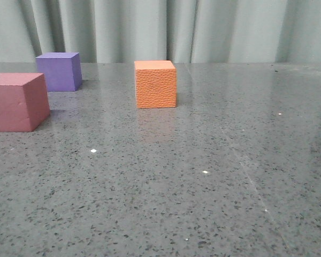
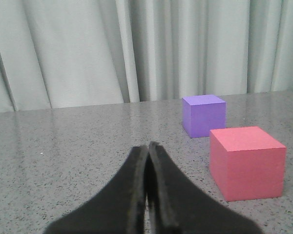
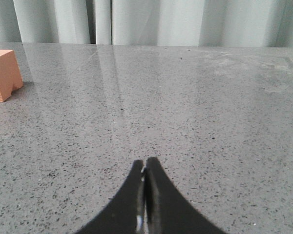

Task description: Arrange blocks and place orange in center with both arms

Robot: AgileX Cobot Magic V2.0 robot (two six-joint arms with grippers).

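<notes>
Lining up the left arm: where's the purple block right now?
Front view: the purple block sits far left at the back, near the curtain, just behind the pink-red block.

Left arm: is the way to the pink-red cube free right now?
Probably yes. In the left wrist view only bare table lies between the shut left gripper and the pink-red cube; the purple cube stands behind, apart.

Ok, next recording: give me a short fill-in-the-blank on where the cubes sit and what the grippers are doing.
1. The cube farthest back on the left is ____.
2. The pink-red cube sits nearer the camera than the purple cube, and the orange cube stands to their ____.
3. The left gripper and right gripper are both ____, holding nothing.

Missing words: purple; right; shut
</notes>
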